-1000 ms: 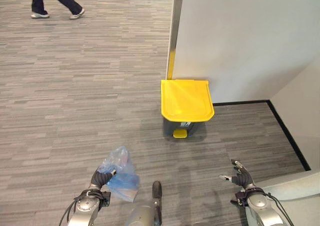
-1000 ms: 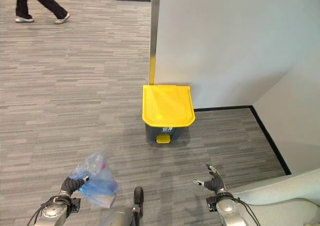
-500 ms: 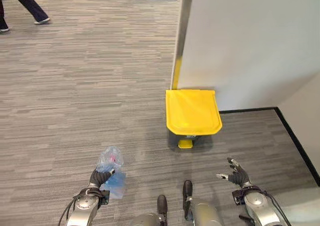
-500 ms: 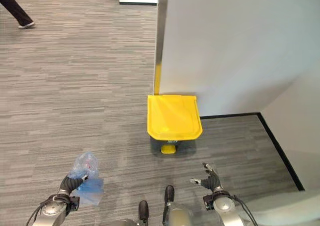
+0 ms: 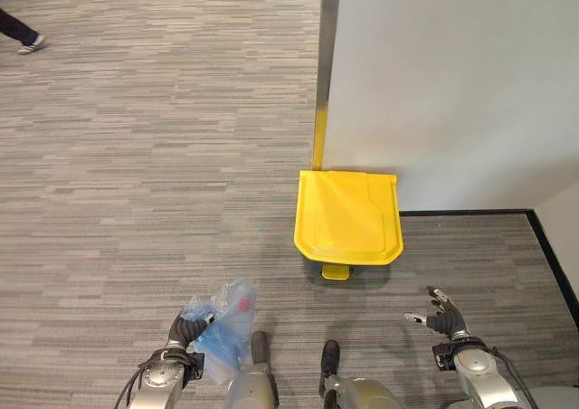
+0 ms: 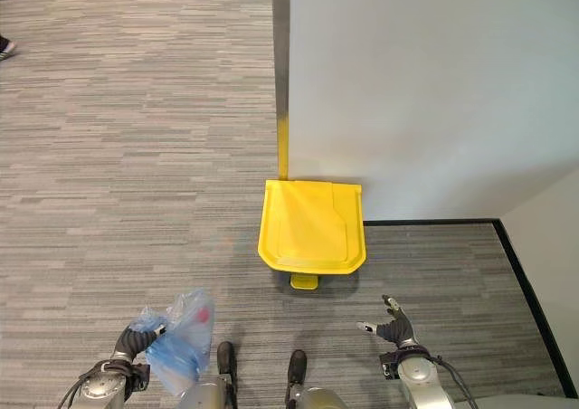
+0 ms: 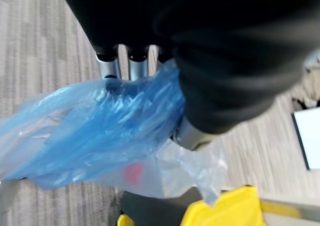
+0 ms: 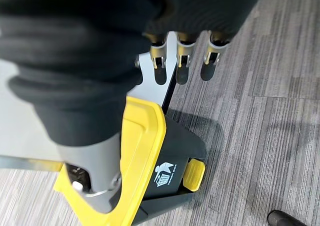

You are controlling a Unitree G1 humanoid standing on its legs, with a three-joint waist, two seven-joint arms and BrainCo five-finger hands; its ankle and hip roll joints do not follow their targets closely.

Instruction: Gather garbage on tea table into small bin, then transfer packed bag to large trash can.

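Left hand (image 5: 185,331) fingers clench a crinkled blue plastic bag (image 5: 222,328) — right hand (image 5: 444,315) fingers relaxed, empty

Readable text: none can be made out in any view.
Sign: a white pictogram of a figure dropping litter, on the dark front of the large trash can (image 8: 170,173), beside its yellow pedal (image 8: 194,175).
Small print under pictogram: too small to tell.
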